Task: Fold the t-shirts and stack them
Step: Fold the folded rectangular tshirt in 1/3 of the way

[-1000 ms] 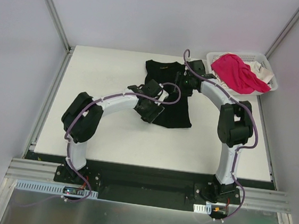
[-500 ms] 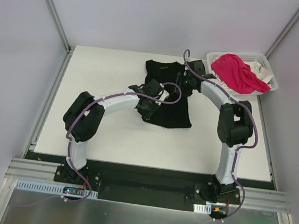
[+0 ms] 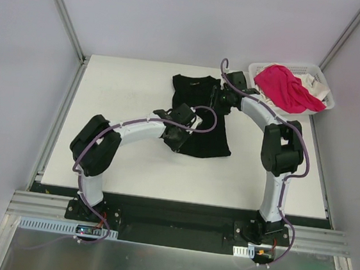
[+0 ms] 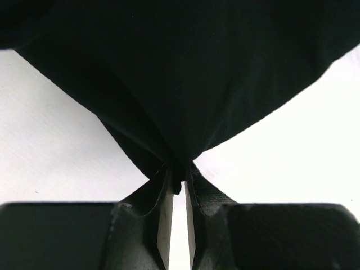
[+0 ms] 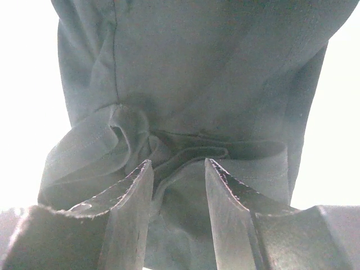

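Note:
The black t-shirt lies spread on the white table. My left gripper is at its near left corner. In the left wrist view that gripper is shut on a pinch of the black cloth, which fans out from the tips. My right gripper sits on the shirt's far right side. In the right wrist view this gripper stands open, its fingers astride a bunched fold of the dark cloth. The pink t-shirt and the white t-shirt lie heaped in the basket.
The white lattice basket stands at the table's far right corner. Metal frame posts rise at both far corners. Bare table stretches to the left of the black shirt and along the near edge.
My left gripper has shut on the black shirt's near left corner and drawn back slightly toward the near left. The shirt's collar end has shifted a little left. My right gripper has barely moved.

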`<action>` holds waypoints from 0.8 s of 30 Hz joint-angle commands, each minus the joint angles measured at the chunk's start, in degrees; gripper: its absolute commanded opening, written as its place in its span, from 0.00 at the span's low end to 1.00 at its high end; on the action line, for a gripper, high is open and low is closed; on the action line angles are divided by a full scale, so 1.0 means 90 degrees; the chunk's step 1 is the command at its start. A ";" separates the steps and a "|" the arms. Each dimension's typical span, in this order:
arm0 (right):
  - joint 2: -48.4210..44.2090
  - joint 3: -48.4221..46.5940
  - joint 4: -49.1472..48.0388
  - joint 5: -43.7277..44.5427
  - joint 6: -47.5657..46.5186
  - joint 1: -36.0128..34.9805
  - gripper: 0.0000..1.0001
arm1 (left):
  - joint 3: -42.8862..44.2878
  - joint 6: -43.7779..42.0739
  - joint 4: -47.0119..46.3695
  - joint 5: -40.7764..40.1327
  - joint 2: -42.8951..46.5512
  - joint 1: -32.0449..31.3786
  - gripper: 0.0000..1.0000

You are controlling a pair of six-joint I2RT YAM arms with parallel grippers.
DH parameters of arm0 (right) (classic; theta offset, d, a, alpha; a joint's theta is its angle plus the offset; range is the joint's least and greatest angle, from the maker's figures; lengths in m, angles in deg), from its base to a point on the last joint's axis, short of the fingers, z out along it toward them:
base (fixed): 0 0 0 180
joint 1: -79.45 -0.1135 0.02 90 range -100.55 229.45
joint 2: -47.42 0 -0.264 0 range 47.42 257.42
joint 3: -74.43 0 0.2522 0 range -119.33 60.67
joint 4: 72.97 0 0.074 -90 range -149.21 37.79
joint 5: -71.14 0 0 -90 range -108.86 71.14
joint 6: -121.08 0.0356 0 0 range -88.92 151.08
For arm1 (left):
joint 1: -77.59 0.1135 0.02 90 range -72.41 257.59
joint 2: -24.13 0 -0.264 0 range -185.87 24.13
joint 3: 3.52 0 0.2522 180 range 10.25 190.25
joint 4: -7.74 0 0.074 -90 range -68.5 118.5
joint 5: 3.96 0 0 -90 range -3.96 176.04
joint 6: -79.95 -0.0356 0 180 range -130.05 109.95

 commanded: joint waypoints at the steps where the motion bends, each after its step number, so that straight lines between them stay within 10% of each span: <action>1: -0.0063 -0.0036 -0.0200 -0.0153 0.0115 -0.0040 0.45 | -0.0126 0.0284 0.0131 -0.0161 0.0542 -0.0163 0.11; 19: -0.0112 0.0268 -0.0289 -0.0143 0.0222 -0.0431 0.45 | -0.0039 0.0147 0.0131 -0.0200 0.0639 -0.0202 0.11; 24: -0.0034 0.0082 -0.0259 -0.0114 0.0203 -0.0479 0.07 | -0.0068 0.0118 0.0131 -0.0210 0.0620 -0.0202 0.11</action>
